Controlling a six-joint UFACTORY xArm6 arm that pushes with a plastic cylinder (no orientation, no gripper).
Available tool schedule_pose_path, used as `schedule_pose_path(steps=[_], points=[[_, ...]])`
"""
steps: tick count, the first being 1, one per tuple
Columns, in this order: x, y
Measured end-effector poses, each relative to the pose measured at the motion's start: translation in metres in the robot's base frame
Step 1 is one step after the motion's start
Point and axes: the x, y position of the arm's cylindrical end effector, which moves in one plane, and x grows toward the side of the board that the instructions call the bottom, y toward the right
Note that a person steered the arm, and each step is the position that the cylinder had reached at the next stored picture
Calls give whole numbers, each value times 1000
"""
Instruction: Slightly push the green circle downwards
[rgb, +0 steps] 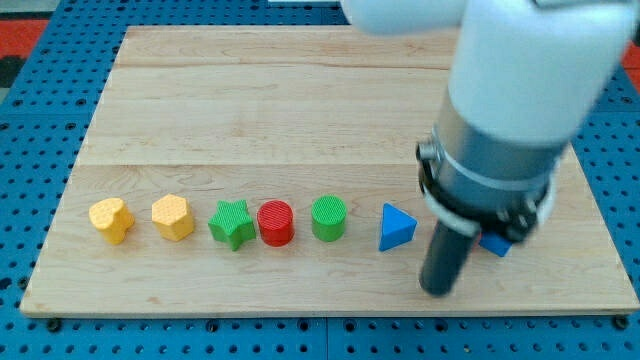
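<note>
The green circle (328, 218) stands in a row of blocks across the lower part of the wooden board (300, 100). My tip (438, 291) is the lower end of the dark rod, near the board's bottom edge at the view's right. It is well to the right of the green circle and slightly below it, past the blue triangle (396, 228). It touches no block.
The row from the view's left: a yellow heart (111, 220), a yellow hexagon (172, 217), a green star (232, 223), a red circle (275, 222). Another blue block (494, 244) is mostly hidden behind the arm. The large arm body covers the board's upper right.
</note>
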Motion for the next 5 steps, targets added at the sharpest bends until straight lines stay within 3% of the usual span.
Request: schedule_pose_path(steps=[2,3,4,5], points=[[-16,229],[-79,224],[-148,134],[-173,25]])
